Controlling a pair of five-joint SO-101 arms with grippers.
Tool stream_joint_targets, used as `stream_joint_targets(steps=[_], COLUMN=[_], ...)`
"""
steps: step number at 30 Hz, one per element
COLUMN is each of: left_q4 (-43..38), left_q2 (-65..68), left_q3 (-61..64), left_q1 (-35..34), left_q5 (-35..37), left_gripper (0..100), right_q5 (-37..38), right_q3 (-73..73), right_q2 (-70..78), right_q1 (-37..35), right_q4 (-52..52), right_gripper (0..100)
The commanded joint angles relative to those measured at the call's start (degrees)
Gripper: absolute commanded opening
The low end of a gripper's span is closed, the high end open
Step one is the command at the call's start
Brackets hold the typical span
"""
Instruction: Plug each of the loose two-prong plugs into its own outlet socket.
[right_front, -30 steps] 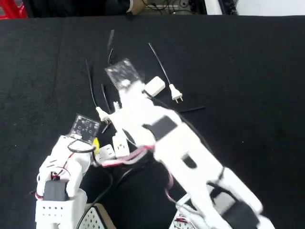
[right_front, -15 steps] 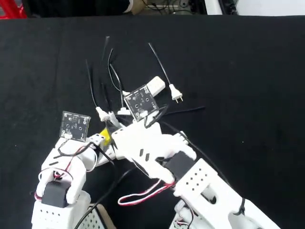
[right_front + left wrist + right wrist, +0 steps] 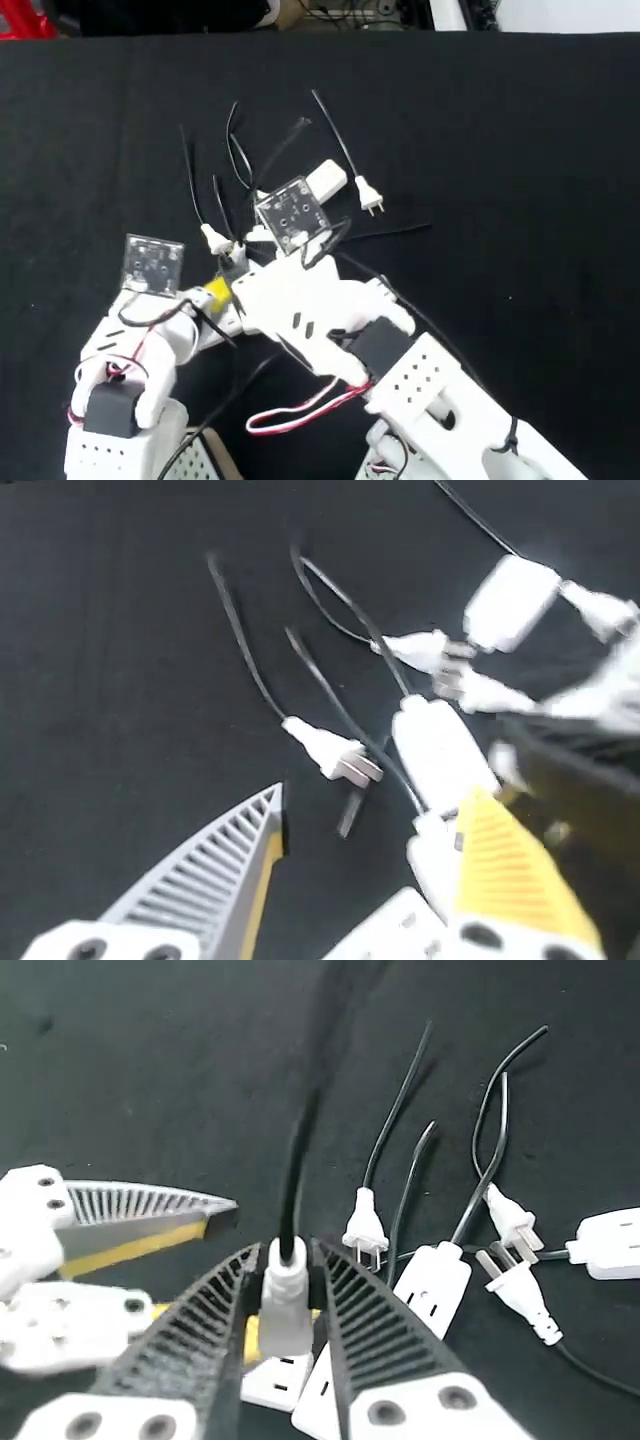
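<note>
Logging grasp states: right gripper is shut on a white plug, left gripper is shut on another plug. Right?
One slip: the left gripper is open, not shut on a plug; the left wrist view shows a loose plug lying ahead of it. The right gripper is indeed shut on a white plug.

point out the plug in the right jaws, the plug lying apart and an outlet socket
held plug [image 3: 285, 1300], right wrist view, middle of its white body
lone plug [image 3: 369, 196], high view, white body
outlet socket [image 3: 432, 1282], right wrist view, slotted face
</note>
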Motion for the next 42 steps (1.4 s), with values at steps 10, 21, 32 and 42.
stream_joint_targets(steps=[10, 21, 32, 42], left_q4=[-4.6, -5.1, -5.1, -6.7], left_q2=[-0.4, -0.4, -0.4, -0.4], left_q3=[-2.2, -2.5, -2.8, -2.7], left_q1=[-1.2, -4.7, -4.7, -8.0], left_q5=[-0.4, 2.0, 2.2, 2.3], left_gripper=[28, 28, 28, 28], right_q5=[0.7, 2.8, 5.2, 7.8], right_q3=[-4.4, -6.7, -6.8, -6.8], right_q2=[-0.6, -0.1, 0.0, 0.0], right_q1=[-1.3, -3.3, -5.5, -6.2], right_q4=[4.7, 9.9, 12.4, 13.2], right_gripper=[1.1, 1.1, 1.1, 1.1])
